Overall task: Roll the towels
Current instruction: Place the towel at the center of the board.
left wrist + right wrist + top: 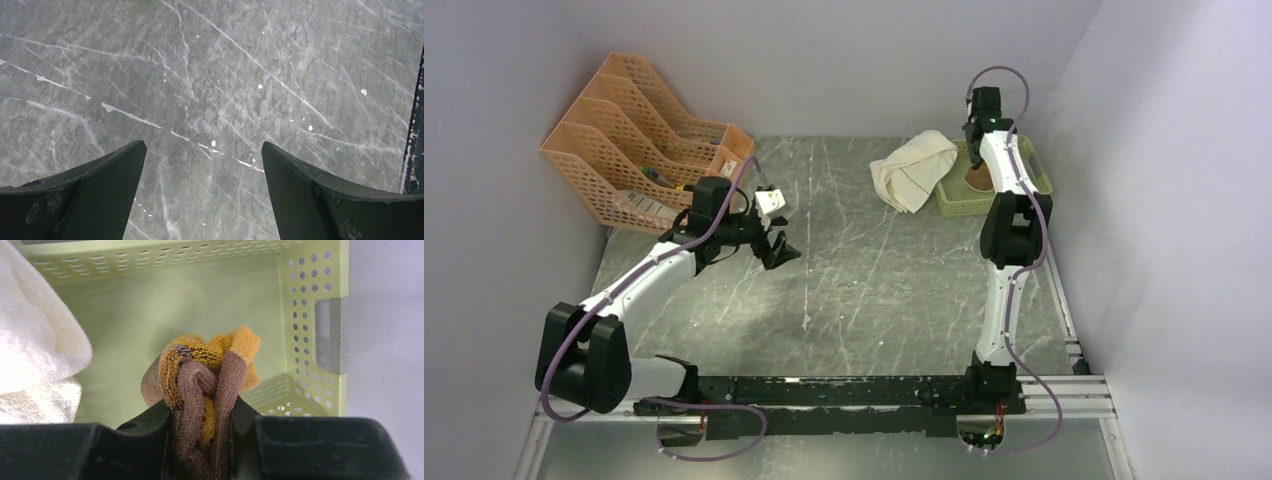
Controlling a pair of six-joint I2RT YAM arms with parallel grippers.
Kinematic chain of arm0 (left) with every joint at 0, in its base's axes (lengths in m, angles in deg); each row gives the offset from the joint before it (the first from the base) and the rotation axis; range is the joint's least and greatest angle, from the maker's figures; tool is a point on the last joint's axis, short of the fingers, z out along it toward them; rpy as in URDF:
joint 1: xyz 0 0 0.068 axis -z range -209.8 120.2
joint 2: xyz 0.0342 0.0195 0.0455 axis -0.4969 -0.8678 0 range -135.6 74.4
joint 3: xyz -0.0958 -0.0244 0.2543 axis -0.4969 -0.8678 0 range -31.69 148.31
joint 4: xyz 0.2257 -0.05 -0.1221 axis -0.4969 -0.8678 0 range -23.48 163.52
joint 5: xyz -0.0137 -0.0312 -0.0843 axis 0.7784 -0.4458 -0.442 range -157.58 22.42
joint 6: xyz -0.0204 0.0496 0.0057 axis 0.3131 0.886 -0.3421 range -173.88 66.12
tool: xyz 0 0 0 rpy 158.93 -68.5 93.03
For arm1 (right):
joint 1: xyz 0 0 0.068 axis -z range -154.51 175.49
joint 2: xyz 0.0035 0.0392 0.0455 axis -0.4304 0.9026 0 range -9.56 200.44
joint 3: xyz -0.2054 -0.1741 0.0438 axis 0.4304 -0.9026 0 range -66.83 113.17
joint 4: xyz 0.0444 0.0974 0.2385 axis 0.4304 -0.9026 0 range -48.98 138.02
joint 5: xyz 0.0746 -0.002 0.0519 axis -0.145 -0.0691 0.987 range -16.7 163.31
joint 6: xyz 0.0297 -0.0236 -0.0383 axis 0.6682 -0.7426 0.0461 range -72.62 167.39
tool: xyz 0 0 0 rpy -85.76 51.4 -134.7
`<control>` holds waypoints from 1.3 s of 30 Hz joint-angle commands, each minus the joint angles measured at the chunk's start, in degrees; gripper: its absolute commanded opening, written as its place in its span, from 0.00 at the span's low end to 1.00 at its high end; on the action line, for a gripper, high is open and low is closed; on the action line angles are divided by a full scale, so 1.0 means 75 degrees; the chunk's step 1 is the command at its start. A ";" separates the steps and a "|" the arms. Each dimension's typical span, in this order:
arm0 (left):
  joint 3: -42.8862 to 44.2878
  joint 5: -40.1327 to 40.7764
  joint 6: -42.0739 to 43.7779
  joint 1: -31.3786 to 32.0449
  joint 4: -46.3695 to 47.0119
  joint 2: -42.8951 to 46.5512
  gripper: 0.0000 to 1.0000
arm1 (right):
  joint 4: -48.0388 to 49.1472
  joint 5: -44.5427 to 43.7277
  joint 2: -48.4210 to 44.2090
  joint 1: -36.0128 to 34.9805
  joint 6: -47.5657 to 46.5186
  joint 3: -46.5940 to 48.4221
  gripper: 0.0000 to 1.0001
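grey marbled table (874, 290), lilac walls (844, 60), cream towel (914, 165)

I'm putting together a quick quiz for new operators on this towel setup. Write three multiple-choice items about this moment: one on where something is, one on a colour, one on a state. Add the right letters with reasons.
1. Where is the white towel?
A. In the left claw
B. Draped over the green basket's rim
C. In the right claw

2. What colour is the held towel?
A. Blue
B. Grey
C. Yellow and brown

3. How is the left claw?
A. Open and empty
B. Shut on a towel
C. Shut on the basket

Answers:
1 B: it hangs across the basket's left edge.
2 C: yellow and brown cloth is pinched in the right claw.
3 A: its fingers stand wide apart with only the table between them.
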 commanded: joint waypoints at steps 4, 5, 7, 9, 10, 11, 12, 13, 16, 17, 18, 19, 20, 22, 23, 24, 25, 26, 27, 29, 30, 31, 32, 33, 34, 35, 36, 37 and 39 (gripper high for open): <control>0.0004 -0.0178 0.0089 0.0153 0.0124 -0.0043 0.99 | 0.0814 -0.0268 -0.0189 -0.0059 -0.1684 -0.0372 0.00; 0.0014 -0.0170 0.0115 0.0176 0.0096 -0.0086 0.99 | 0.0785 -0.0413 -0.0110 -0.0036 -0.1751 -0.0303 0.00; 0.0068 -0.0161 0.0166 0.0218 0.0011 -0.0148 0.99 | 0.0555 -0.0487 0.0065 0.0071 -0.1751 0.0010 0.00; 0.0059 -0.0188 0.0148 0.0241 0.0038 -0.0145 0.99 | 0.0313 -0.0590 0.0178 0.0237 -0.1916 0.0131 0.00; 0.0029 -0.0184 0.0135 0.0253 0.0060 -0.0131 0.99 | 0.0324 -0.0790 0.0153 0.0269 -0.2133 0.0013 0.00; 0.0006 -0.0159 0.0125 0.0271 0.0104 -0.0109 0.99 | 0.0442 -0.1019 0.0055 0.0277 -0.2435 -0.0226 0.00; 0.0003 -0.0159 0.0118 0.0286 0.0118 -0.0085 0.99 | 0.0675 -0.1232 -0.0106 0.0278 -0.2810 -0.0601 0.00; -0.0003 -0.0157 0.0123 0.0298 0.0121 -0.0081 0.99 | 0.0981 -0.1459 -0.0296 0.0278 -0.3126 -0.0979 0.00; 0.0013 -0.0185 0.0126 0.0341 0.0100 -0.0112 0.99 | 0.1556 -0.1915 -0.0710 0.0304 -0.3670 -0.1531 0.00; 0.0016 -0.0187 0.0134 0.0354 0.0104 -0.0124 0.99 | 0.1539 -0.1892 -0.0731 0.0330 -0.3790 -0.1520 0.00; 0.0019 -0.0195 0.0135 0.0370 0.0084 -0.0127 0.99 | 0.1233 -0.1751 -0.0696 0.0361 -0.3849 -0.1394 0.00; 0.0029 -0.0204 0.0148 0.0391 0.0070 -0.0127 0.99 | 0.0914 -0.1591 -0.0635 0.0398 -0.3863 -0.1194 0.00; 0.0016 -0.0213 0.0156 0.0404 0.0068 -0.0119 0.99 | 0.0675 -0.1397 -0.0609 0.0438 -0.3879 -0.1071 0.00; -0.0012 -0.0212 0.0137 0.0435 0.0122 -0.0100 0.99 | 0.0427 -0.0791 -0.0767 0.0474 -0.4036 -0.1228 0.00; -0.0023 -0.0220 0.0144 0.0450 0.0116 -0.0104 0.99 | 0.0392 -0.0556 -0.0862 0.0492 -0.4148 -0.1402 0.00; -0.0026 -0.0215 0.0136 0.0468 0.0128 -0.0114 0.99 | 0.0416 -0.0518 -0.0894 0.0490 -0.4251 -0.1545 0.03; -0.0029 -0.0210 0.0140 0.0501 0.0124 -0.0126 0.99 | 0.0484 -0.0629 -0.0885 0.0505 -0.4288 -0.1641 0.06; -0.0023 -0.0206 0.0155 0.0530 0.0115 -0.0143 0.99 | 0.0492 -0.0682 -0.0822 0.0502 -0.4297 -0.1660 0.08; -0.0021 -0.0204 0.0167 0.0563 0.0109 -0.0150 0.99 | 0.0483 -0.0678 -0.0757 0.0502 -0.4282 -0.1618 0.09; -0.0029 -0.0181 0.0179 0.0629 0.0089 -0.0162 0.99 | 0.0413 -0.0647 -0.0548 0.0510 -0.4225 -0.1430 0.10; -0.0038 -0.0163 0.0189 0.0659 0.0083 -0.0163 0.99 | 0.0378 -0.0629 -0.0421 0.0518 -0.4208 -0.1304 0.10; -0.0051 -0.0142 0.0203 0.0689 0.0082 -0.0163 0.99 | 0.0290 -0.0591 -0.0266 0.0543 -0.4214 -0.1109 0.10; -0.0072 -0.0124 0.0200 0.0708 0.0104 -0.0163 0.99 | 0.0210 -0.0545 -0.0121 0.0571 -0.4197 -0.0952 0.10; -0.0081 -0.0118 0.0205 0.0730 0.0102 -0.0171 0.99 | 0.0145 -0.0484 0.0019 0.0593 -0.4180 -0.0825 0.10; -0.0084 -0.0107 0.0214 0.0749 0.0099 -0.0183 0.99 | 0.0125 -0.0425 0.0137 0.0605 -0.4187 -0.0745 0.10; -0.0097 -0.0092 0.0217 0.0761 0.0094 -0.0195 0.99 | 0.0127 -0.0402 0.0259 0.0634 -0.4205 -0.0652 0.10; -0.0108 -0.0085 0.0207 0.0778 0.0115 -0.0203 0.99 | 0.0109 -0.0399 0.0383 0.0667 -0.4234 -0.0561 0.10; -0.0107 -0.0073 0.0212 0.0792 0.0112 -0.0215 0.99 | 0.0100 -0.0390 0.0482 0.0711 -0.4237 -0.0482 0.11; -0.0151 -0.0043 0.0220 0.0853 0.0109 -0.0213 0.99 | 0.0147 -0.0333 0.0612 0.0811 -0.4216 -0.0395 0.14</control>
